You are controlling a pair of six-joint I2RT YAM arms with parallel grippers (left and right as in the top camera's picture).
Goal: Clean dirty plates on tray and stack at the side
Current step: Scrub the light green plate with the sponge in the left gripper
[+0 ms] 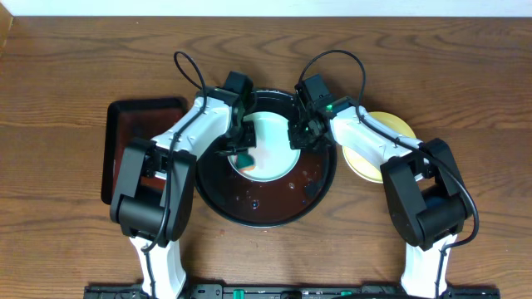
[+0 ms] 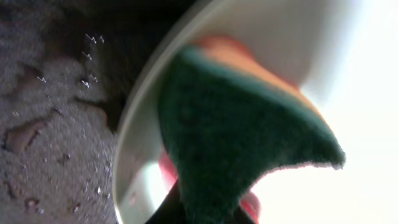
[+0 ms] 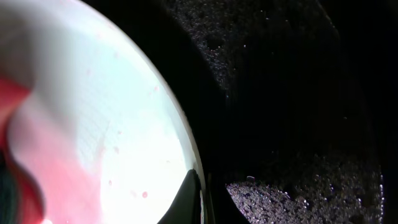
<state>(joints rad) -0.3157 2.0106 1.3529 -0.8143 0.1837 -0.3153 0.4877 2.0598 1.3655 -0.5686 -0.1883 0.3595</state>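
Left end effector (image 1: pixel 242 154): closed on a green-and-orange scouring sponge (image 2: pixel 236 143), which is pressed to the face of a pale mint-green round plate (image 1: pixel 270 137). Right end effector (image 1: pixel 297 134): narrowly closed, pinching the right rim of the same plate. A pink-red film shows on the plate in the right wrist view. The plate lies inside the large round glossy black tray (image 1: pixel 266 212), whose floor is beaded with droplets. A pale yellow round plate (image 1: pixel 391 129) rests on the brown wood-grain worktop (image 1: pixel 66 75) just right of the tray; a smaller rectangular black tray (image 1: pixel 125 112) lies to the left.
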